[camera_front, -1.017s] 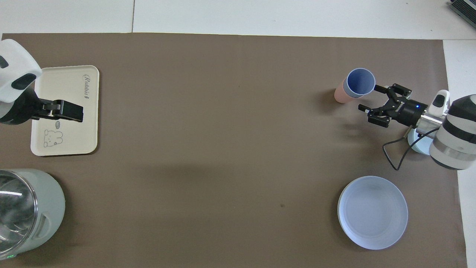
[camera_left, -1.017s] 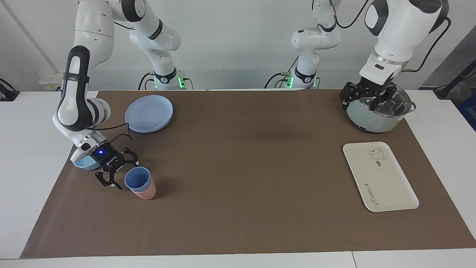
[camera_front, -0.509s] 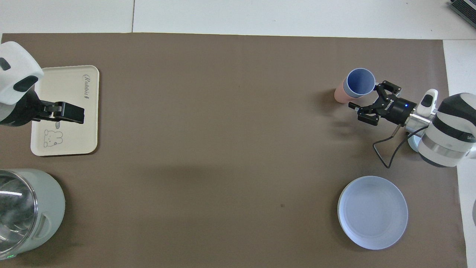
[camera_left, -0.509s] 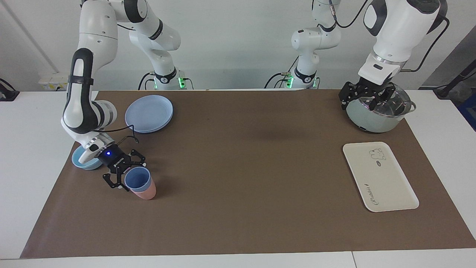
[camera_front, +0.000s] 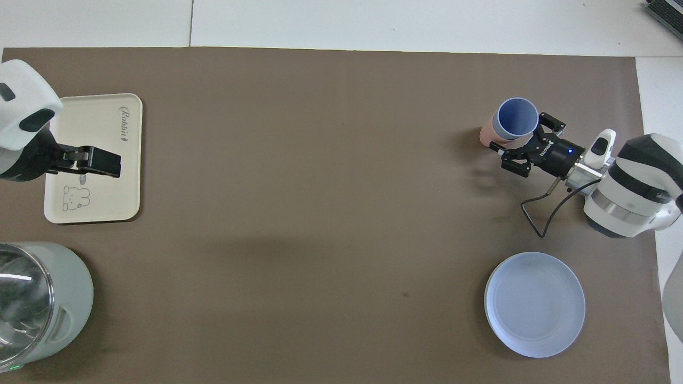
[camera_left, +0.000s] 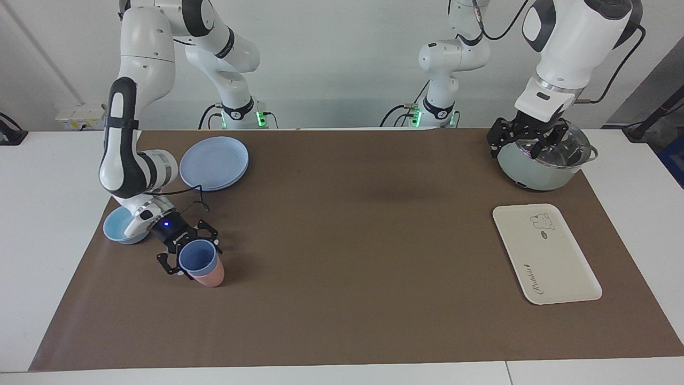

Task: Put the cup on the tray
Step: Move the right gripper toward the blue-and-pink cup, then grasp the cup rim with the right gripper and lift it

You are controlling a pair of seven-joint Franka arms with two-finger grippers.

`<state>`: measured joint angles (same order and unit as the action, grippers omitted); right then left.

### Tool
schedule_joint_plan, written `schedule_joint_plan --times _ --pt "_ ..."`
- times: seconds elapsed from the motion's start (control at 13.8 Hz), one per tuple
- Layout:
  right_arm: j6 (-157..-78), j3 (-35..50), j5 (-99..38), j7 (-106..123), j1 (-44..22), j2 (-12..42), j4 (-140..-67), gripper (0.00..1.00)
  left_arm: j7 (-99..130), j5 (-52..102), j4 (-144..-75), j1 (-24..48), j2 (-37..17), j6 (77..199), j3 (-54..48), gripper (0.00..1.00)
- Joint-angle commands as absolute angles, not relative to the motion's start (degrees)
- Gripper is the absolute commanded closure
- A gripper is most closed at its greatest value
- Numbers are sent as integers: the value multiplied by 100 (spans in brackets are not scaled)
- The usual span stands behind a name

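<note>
The periwinkle-blue cup point(camera_left: 196, 256) point(camera_front: 516, 118) stands nested inside a salmon-pink tumbler point(camera_left: 211, 278) point(camera_front: 485, 136) on the brown mat toward the right arm's end. My right gripper point(camera_left: 196, 260) point(camera_front: 516, 129) lies low and level with the pair, open, one finger on each side of the stack and close to its walls; contact does not show. The cream tray point(camera_left: 556, 267) point(camera_front: 106, 205) with the rabbit print lies toward the left arm's end with nothing on it. My left gripper point(camera_left: 526, 140) point(camera_front: 113, 162) waits open in the air above the tray.
A pale-green pot point(camera_left: 534, 174) point(camera_front: 69, 298) with a glass lid stands nearer to the robots than the tray. A round blue plate point(camera_left: 214, 163) point(camera_front: 534, 304) and a light-blue bowl point(camera_left: 115, 230) sit beside the right arm.
My right gripper slid forward from beside the stacked cups until its fingers straddle them, and the jaws are still open. The bowl has come out from under the wrist. The left arm barely moved.
</note>
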<state>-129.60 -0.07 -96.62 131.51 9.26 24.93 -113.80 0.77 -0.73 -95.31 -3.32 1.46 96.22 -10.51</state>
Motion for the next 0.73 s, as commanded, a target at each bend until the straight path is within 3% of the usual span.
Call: schedule_joint_plan --times 0.0,0.29,0.65 --pt "-13078 26 -9853 13315 879 2549 -11285 100 -17 -53 -9852 -351 378 9826 -1020 0" --pt "-13375 35 -9783 12887 748 2366 -11189 100 17 -53 -9879 -334 387 9826 -1020 0" --pt "-15132 9 -8696 11033 -534 1469 -11189 100 79 35 -9984 -281 413 10133 -1055 1"
